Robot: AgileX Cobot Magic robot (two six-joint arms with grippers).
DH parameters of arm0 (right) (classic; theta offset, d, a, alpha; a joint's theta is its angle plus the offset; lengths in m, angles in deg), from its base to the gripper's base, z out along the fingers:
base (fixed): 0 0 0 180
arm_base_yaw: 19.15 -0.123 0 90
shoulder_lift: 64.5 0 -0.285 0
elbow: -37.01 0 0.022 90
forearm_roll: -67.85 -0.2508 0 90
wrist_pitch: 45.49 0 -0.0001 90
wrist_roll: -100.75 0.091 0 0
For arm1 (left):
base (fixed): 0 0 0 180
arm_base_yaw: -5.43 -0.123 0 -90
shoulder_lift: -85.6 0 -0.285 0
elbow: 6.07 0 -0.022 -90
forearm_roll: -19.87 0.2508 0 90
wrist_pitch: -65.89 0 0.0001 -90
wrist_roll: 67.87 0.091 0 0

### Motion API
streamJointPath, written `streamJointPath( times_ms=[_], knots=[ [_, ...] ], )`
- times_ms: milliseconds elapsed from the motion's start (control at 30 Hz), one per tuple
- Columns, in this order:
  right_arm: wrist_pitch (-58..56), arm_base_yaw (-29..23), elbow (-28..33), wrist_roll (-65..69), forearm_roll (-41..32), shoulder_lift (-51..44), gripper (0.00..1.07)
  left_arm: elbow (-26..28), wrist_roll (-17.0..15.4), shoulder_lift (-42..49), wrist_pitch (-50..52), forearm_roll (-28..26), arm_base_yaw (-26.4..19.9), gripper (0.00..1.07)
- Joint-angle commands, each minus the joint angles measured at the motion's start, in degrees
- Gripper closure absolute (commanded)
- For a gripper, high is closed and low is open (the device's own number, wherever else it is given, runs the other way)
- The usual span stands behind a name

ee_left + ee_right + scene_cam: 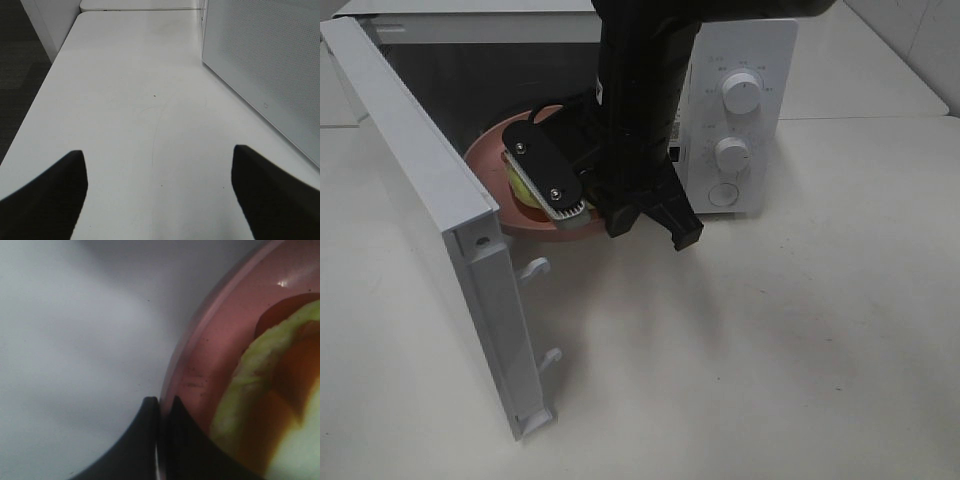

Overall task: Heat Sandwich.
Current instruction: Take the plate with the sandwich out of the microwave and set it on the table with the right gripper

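The right gripper (161, 440) is pinching the rim of the pink plate (210, 350) — its two dark fingers are standing closed together with the thin edge of the plate caught between them. On that plate the sandwich (260, 405) is lying, its pale green filling and tan-brown crust showing blurred and very close in the right wrist view. Seen from the high camera, the plate (488, 160) is sitting at the mouth of the white microwave (760, 60), partly inside the dark cavity and partly over the white desk (770, 350), and only a sliver of the sandwich (523, 188) is peeking out beside the black arm that is reaching down over it. The microwave door (430, 200) is standing swung wide open toward the desk's left side, its two latch hooks facing inward. Two round knobs (742, 92) are sitting on the control panel at the right of the cavity.

The left gripper (157, 195) is hanging over bare desk with its jaws spread wide — nothing between them — and the perforated outer face of the door (270, 65) is standing just beside it.
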Motion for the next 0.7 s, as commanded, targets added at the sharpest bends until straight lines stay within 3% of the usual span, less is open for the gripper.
streamJointPath(
  times_ms=[33,700],
  knots=[
    [0.29,-0.52,2.29,0.63,0.11,-2.23,1.07,0.29,-0.06,0.29,0.29,-0.06,0.0,0.33],
    [2.64,-4.35,19.48,6.3,-0.4,-16.21,1.07,0.29,-0.06,0.29,0.29,-0.06,0.0,0.33]
  ],
)
